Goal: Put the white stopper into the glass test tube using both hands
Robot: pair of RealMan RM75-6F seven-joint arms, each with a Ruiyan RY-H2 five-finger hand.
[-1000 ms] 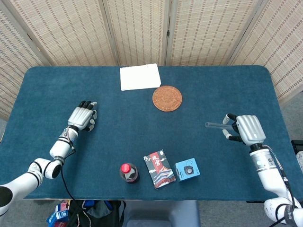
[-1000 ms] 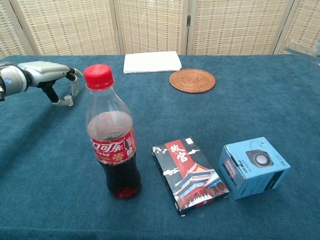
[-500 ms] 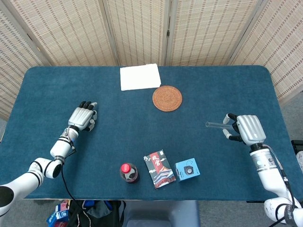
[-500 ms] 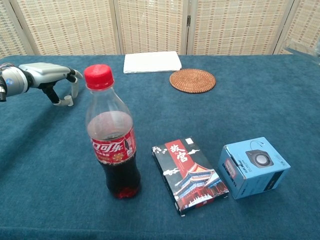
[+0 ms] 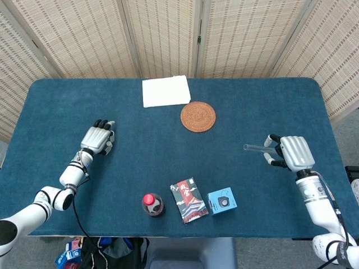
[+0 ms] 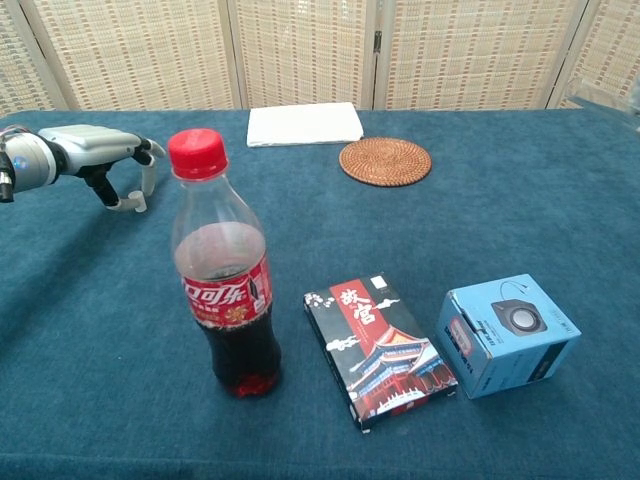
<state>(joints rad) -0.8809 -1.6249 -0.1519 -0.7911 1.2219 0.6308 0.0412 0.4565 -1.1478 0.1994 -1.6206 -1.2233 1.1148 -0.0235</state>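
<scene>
Closest to the robot there's a cola bottle (image 6: 224, 285) with a red cap standing upright near the front edge of the blue table (image 5: 252, 106), and just to its right a dark card box (image 6: 380, 350) lying flat, then a small light-blue speaker box (image 6: 507, 333) beside that. A bit further back, the right hand (image 5: 289, 152) sits out on the right side of the table with its fingers pinching one end of the glass test tube (image 5: 253, 148), which lies roughly level and pokes out toward the middle of the table. Over on the other side, the left hand (image 5: 97, 139) hangs palm-down just above the cloth with its fingers curled downward; in the chest view there's a small white thing at its fingertips that looks like the white stopper (image 6: 129, 206), but honestly I can't tell if it's actually gripped or just touched. Farther back sits a round woven coaster (image 5: 198, 116), and behind it, near the far edge, a folded white cloth (image 5: 166, 91).
</scene>
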